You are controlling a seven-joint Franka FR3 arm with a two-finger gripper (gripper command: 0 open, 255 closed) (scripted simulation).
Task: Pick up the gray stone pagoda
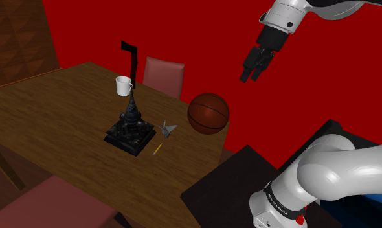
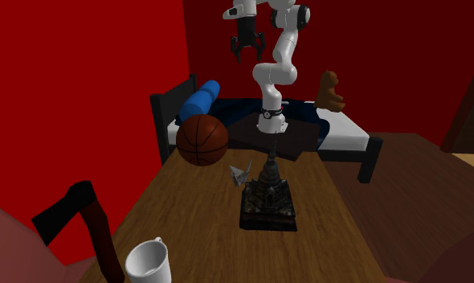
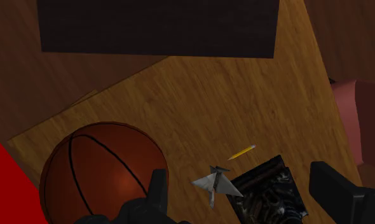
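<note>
You will find no text, number or brand here that you can read; the nearest thing is a small dark marking (image 1: 278, 199), possibly lettering, on the white arm (image 1: 338, 170) above its stand, too small to make out.

The shoulder camera is beside the stand (image 1: 222, 188), seen at 5 o'clock, and looks down over the desk (image 1: 47, 116) toward 10 o'clock, from some way off. The second exterior camera sits low at the opposite desk end, close to the mug (image 2: 147, 261), and faces the arm (image 2: 274, 72) at 12 o'clock. The wrist camera, on the hand (image 1: 253, 72), looks down on the desk from high above. All three share the basketball (image 3: 103, 172) and the pagoda (image 2: 268, 193).
</note>
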